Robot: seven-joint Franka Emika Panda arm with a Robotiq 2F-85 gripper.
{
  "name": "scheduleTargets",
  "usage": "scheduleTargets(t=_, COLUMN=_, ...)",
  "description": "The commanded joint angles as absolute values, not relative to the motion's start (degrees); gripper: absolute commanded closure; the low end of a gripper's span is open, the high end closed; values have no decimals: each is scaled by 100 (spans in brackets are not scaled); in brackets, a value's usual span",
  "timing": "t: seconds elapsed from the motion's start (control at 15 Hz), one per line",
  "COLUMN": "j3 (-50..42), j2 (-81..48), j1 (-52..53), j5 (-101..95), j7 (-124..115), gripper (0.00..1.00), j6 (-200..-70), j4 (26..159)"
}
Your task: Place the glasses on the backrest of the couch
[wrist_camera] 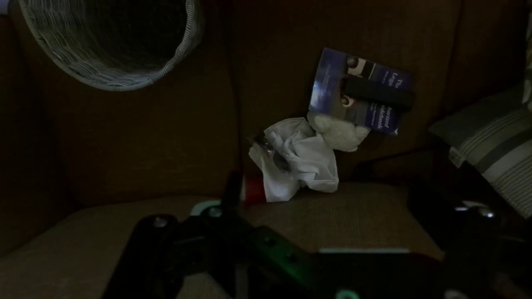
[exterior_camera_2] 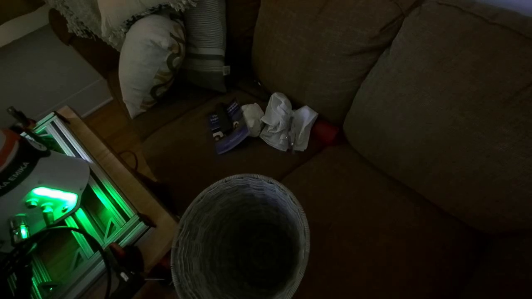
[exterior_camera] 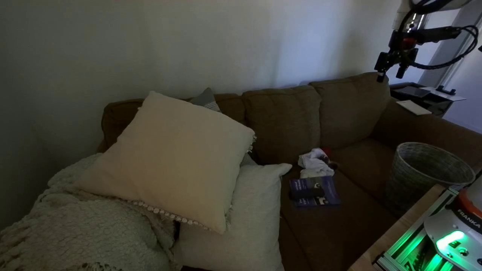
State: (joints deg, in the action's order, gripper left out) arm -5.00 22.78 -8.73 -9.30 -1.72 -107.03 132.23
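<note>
1. The end effector (exterior_camera: 390, 76) hangs toward 2 o'clock in an exterior view, fingertips down, its two fingers spread well apart; the wrist view shows the same wide gap, with brown fabric visible between them
2. From the end effector in the wrist view, the glasses (wrist_camera: 280, 161) lie at 10 o'clock, on a crumpled white cloth (wrist_camera: 314, 162); the light is too dim to tell whether they are folded
3. That cloth rests on the seat of the couch (wrist_camera: 166, 137), just in front of the backrest (wrist_camera: 353, 216), whose cushion fills the 6 o'clock part of the wrist view
4. Around the cloth there: a red object (wrist_camera: 254, 190), partly hidden, at 8 o'clock; a white fuzzy item (wrist_camera: 343, 135) against the cloth at 2 o'clock; a blue-covered book (wrist_camera: 327, 89) at 1 o'clock, with a dark bar (wrist_camera: 380, 93) lying across it
5. Farther out, a wicker basket (wrist_camera: 68, 45) shows at 10 o'clock and a striped pillow (wrist_camera: 498, 145) at 3 o'clock
6. In an exterior view, counted from the cloth, a large cream pillow (exterior_camera: 169, 158) leans at 9 o'clock over a pale pillow (exterior_camera: 244, 226), a fleecy blanket (exterior_camera: 94, 233) lies bunched at 8 o'clock, and the robot base (exterior_camera: 448, 226) glows green at 4 o'clock
</note>
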Motion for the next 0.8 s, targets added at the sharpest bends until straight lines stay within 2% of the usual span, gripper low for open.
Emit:
scheduleTargets(t=0.0, j3=-818, j2=783, j1=-929, j5=-890, j7=136, gripper=0, j6=-10403, j4=12316)
scheduleTargets(t=0.4, j3=-1006, j2=-1379, j1=-1072, j5=-1280, j7=-563, gripper=0, j6=-10472, j4=11362)
scheduleTargets(t=0.47, j3=-1041, j2=-1485, j1=-1077, j5=-1213, j7=-513, gripper=0, j6=-10258, j4=11287)
scheduleTargets(t=0.53, j3=-999, j2=-1043, j1=-1016, j5=-1206, j7=-439, gripper=0, j6=-10601, j4=11689)
scheduleTargets(t=0.73, j3=-1057, j2=-1545, j1=-1037, j5=-1206, j7=-446, gripper=0, j6=-10485, j4=11388)
